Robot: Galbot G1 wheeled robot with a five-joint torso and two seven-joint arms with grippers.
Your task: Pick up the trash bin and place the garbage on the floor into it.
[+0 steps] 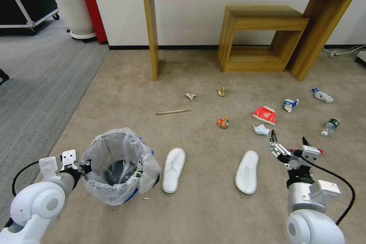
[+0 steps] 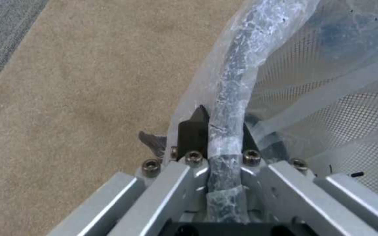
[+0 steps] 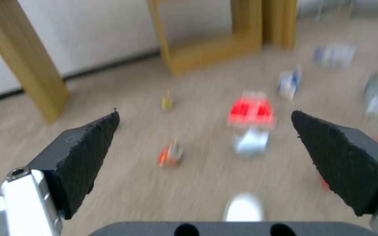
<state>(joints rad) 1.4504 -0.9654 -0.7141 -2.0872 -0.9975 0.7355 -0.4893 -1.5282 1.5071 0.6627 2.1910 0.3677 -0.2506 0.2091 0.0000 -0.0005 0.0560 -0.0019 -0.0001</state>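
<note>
left hand [image 2: 221, 131] clamped on trash bin [image 1: 118, 166] rim, bin on floor at robot's left | right hand [image 1: 289, 143] spread wide, hovering low, pointed forward toward red-white carton [image 1: 265, 115] | slippers [image 1: 173, 169] between both arms

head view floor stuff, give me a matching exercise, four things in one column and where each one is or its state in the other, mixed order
Things:
1. trash bin
2. wooden stick
3. red-white carton
4. right hand

Places or states:
A. open, above the carpet near the right slipper
B. rim clamped by the left hand
C. lying beyond the bin, toward the table
D. just beyond a white scrap, right side

Pairs: 1-B, 2-C, 3-D, 4-A
</note>
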